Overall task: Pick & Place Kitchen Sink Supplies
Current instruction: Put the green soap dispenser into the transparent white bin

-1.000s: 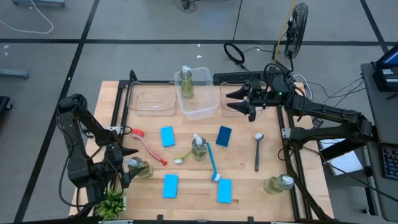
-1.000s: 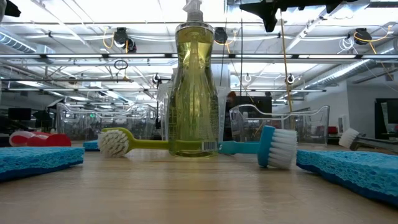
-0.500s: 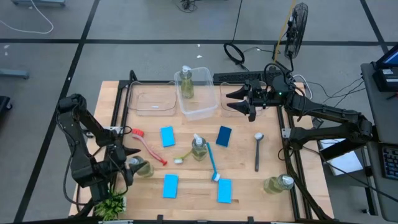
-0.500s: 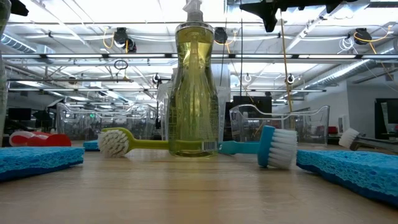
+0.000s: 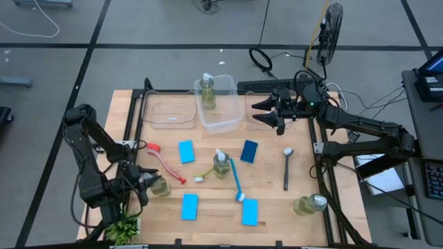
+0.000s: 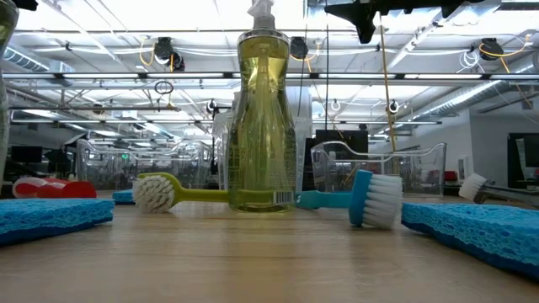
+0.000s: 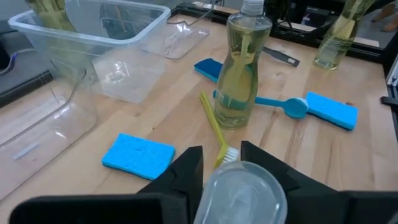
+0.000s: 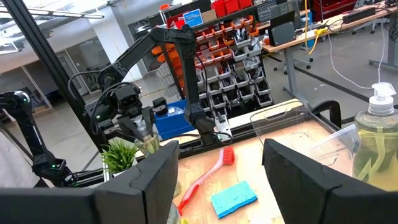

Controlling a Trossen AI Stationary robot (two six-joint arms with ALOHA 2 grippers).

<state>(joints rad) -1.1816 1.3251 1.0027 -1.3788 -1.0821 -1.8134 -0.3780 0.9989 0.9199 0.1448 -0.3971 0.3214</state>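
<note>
**Left gripper clamped on a bottle at the table's near-left corner**

From above, the left gripper (image 5: 147, 181) largely hides the pump bottle (image 5: 158, 187) it grips; only part of the yellow-green body shows beside the potted plant (image 5: 123, 226). Its wrist camera sees just the bottle's clear top (image 7: 239, 193) wedged between both fingers. In the low view this bottle is cut off at the picture's edge.

The tilted bin (image 5: 220, 104) at the table's far side holds a second bottle (image 5: 207, 92). The flat bin (image 5: 169, 111) beside it is hard to read through its clear walls.

A third bottle (image 5: 221, 164) stands mid-table, touched by the yellow-green brush (image 5: 203, 173) and blue brush (image 5: 236, 181). A fourth bottle (image 5: 309, 204) sits near the right corner.

The right gripper (image 5: 268, 113) hovers with its fingers spread apart, beyond the dark grey brush (image 5: 286, 168).
</note>
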